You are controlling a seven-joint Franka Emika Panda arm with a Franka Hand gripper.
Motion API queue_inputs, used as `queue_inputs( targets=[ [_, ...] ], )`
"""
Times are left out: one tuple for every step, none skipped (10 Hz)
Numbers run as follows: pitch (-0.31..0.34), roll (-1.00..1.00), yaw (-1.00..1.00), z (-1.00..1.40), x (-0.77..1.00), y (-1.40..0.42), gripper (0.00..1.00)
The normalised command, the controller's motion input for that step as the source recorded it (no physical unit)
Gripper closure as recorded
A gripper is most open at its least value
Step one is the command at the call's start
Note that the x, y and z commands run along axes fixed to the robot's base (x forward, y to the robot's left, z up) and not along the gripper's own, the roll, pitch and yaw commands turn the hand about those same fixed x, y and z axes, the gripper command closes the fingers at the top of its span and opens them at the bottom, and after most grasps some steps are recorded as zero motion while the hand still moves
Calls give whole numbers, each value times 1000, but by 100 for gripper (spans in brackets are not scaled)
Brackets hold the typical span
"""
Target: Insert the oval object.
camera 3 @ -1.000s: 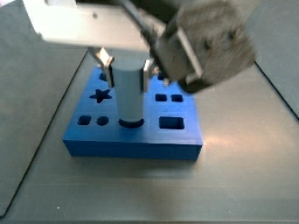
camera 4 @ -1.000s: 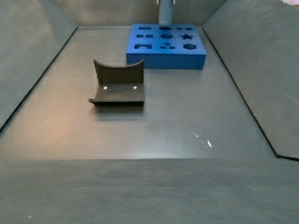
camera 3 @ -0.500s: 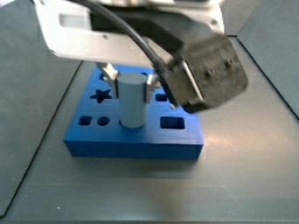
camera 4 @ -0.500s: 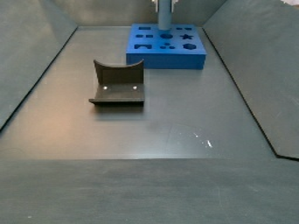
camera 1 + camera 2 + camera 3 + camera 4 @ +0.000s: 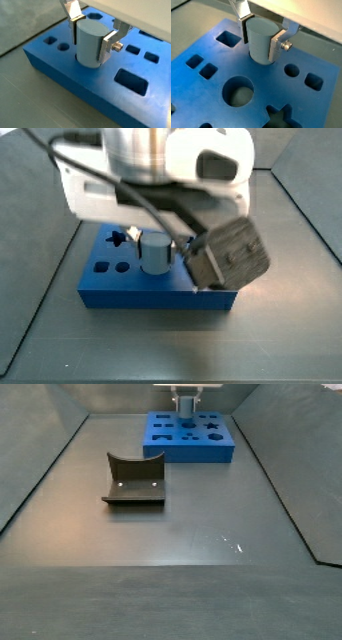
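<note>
Hand hovering over blue board, fingers pinching oval object upright. Peg's lower end sitting in board's hole, top protruding. Judging insertion underway: be pressing straight down, keeping peg vertical, avoiding sideways push; be spreading fingers only once peg is seating fully.

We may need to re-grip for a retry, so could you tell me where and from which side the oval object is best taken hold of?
Grip the oval object on its upper part, coming straight down from above. It stands upright with its lower end in the blue board, so only the top is free. The gripper already brackets it there, with a finger on each side.
</note>
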Motion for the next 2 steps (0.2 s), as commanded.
queue_inputs(
  targets=[
    [-76,-13,0,-226,31,0,100],
    [53,-60,0,0,69,54,100]
  ],
)
